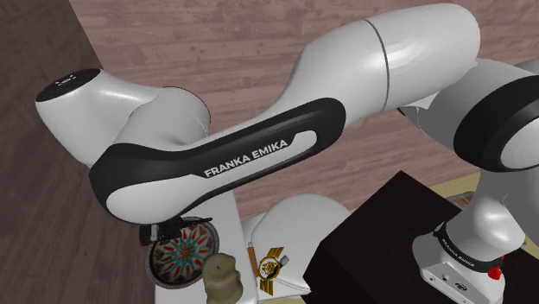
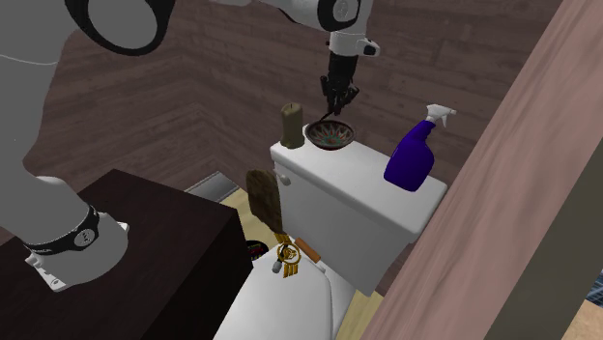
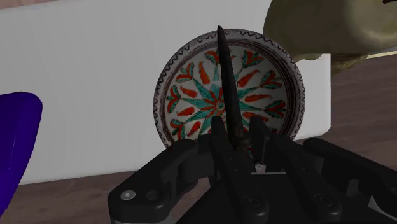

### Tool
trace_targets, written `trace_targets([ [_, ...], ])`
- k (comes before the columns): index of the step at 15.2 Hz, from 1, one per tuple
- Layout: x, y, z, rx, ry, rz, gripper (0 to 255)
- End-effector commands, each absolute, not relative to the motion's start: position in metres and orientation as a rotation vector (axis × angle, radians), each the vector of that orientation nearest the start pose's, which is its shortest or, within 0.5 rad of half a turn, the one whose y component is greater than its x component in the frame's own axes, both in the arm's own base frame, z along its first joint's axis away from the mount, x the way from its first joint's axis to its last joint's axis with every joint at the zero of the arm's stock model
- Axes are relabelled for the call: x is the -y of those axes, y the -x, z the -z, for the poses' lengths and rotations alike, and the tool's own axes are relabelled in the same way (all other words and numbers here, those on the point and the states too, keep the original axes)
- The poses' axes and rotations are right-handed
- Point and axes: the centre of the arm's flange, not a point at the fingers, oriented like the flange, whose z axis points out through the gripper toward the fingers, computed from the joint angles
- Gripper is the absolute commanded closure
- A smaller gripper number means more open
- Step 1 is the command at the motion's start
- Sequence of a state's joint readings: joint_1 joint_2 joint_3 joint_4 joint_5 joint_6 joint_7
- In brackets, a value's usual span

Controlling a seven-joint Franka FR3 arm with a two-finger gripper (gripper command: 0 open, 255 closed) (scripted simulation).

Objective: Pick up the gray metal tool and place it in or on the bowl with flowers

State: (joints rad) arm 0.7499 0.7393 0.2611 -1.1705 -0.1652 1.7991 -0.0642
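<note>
A white robot arm [image 1: 259, 138] reaches over a white toilet tank [image 2: 358, 184], and its black gripper [image 3: 236, 130] is clamped on a slender, dark, pointed tool [image 3: 228, 83]. The tool hangs directly over a bowl painted with red and teal flowers [image 3: 164, 89], its tip lying across the bowl's centre toward the rim; whether it touches the bowl cannot be told. The carry looks finished and the placing step is in hand. The next move likely calls for a short lowering and then letting the fingers part, so the long tool comes to rest inside the bowl or across its rim without tipping out. The room has dark wood-plank walls. The arm's stand, a dark box [image 2: 145, 251], is beside the toilet. The bowl sits near one end of the tank's lid. A purple spray bottle [image 2: 411, 159] stands near the opposite end, well apart, and a squat tan object [image 2: 292, 124] stands at the corner just beside the bowl. On the toilet lid below the tank's front edge lies a round gold ornament [image 2: 287, 259].
</note>
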Motion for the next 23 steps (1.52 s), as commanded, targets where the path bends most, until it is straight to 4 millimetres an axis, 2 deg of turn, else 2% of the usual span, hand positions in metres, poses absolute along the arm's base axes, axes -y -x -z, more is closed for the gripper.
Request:
trace_targets([
  [1, -0.599, -0.441, -0.350, 1.600, 2.728, -0.138, 255],
  [13, -0.599, -0.441, -0.282, 1.600, 2.728, -0.138, 255],
  [21, -0.599, -0.441, -0.282, 1.600, 2.728, -0.138, 255],
  [22, -0.599, -0.441, -0.282, 1.600, 2.728, -0.138, 0],
  [23, -0.599, -0.441, -0.282, 1.600, 2.728, -0.138, 0],
])
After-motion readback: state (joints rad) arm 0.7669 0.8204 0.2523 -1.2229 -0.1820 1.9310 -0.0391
